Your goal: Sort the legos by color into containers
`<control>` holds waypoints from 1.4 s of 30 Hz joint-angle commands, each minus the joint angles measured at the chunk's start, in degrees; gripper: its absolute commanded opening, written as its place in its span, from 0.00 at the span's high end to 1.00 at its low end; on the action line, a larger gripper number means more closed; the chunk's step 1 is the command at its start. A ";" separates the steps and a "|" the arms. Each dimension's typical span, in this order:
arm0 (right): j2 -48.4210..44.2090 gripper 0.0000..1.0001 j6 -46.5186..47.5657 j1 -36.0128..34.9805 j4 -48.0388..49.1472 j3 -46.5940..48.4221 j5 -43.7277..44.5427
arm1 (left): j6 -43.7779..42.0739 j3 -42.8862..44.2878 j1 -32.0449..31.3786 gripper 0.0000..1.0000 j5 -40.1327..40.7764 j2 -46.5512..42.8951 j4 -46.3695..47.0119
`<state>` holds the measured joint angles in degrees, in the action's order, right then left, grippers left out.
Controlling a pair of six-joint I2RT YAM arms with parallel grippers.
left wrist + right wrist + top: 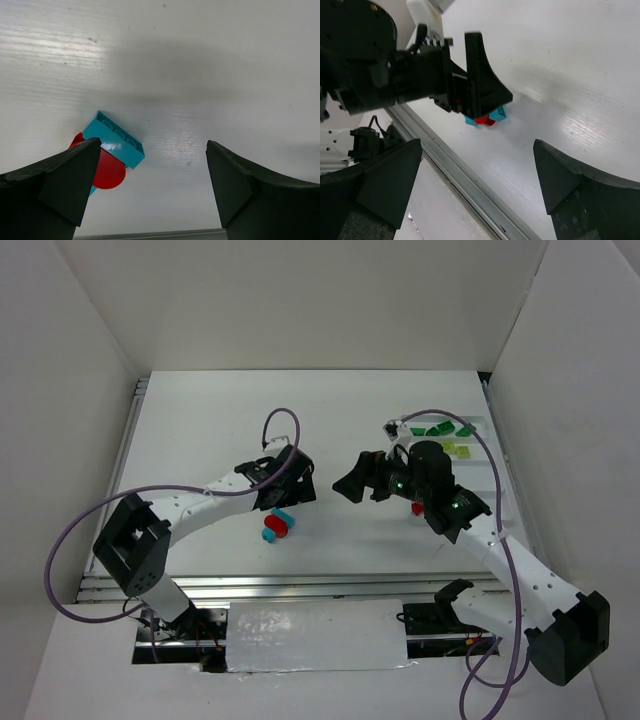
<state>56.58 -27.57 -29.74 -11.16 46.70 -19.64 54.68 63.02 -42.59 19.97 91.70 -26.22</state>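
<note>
From above, you have the left gripper [292, 490] and the right gripper [348, 483] facing each other mid-table, with a bare gap between them. A cyan brick [284, 516] and a red piece [272, 531] lie touching, just nearside of the left gripper. The tray [478, 440] sits far right, by the table's edge, holding dark green bricks [437, 428] and yellow-green bricks [456, 449]. A red brick [417, 508] shows beside the right arm. White walls [90, 360] close the left, far and right sides.

In the left wrist view, your jaws stand spread wide and hold nothing. The cyan brick [114, 139] overlaps the red piece [107, 172] beside one finger, with bare white table [210, 70] ahead.

In the right wrist view, the jaws gape wide and empty. The left gripper [475, 90] hangs over the cyan and red pieces, and the metal rail [455, 170] runs close by.
</note>
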 commanded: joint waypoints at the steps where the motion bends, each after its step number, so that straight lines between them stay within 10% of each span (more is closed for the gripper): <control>1: -2.87 0.00 0.76 0.03 2.01 -2.04 0.40 | 4.03 7.53 0.84 0.00 6.47 0.14 -9.97; 9: 2.21 0.04 1.12 -1.02 7.03 -6.18 -3.66 | 10.80 5.10 11.46 0.00 6.77 -5.91 -17.64; 18: 23.30 0.19 0.34 -12.44 6.06 2.34 2.67 | -0.87 0.70 14.81 0.00 5.35 -15.32 -18.35; 20: 26.82 0.01 -3.78 -14.46 4.06 5.06 7.74 | -2.37 -3.24 14.90 0.01 3.86 -18.48 -16.86; 24: 27.19 0.00 -26.05 -23.06 0.88 4.81 34.86 | -2.90 -10.01 15.43 0.00 0.87 -23.05 -10.90; 31: 25.51 0.00 -40.44 -26.07 13.94 -2.48 30.81 | -4.84 -15.30 15.52 0.06 -6.60 -20.52 -3.41; 42: 16.57 0.00 -49.69 -28.18 16.62 -10.57 37.56 | -8.18 -18.02 15.25 0.54 -14.77 -9.44 4.50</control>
<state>78.59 -74.91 -57.54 3.16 36.16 13.06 48.03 45.95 -27.29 8.34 80.86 -24.88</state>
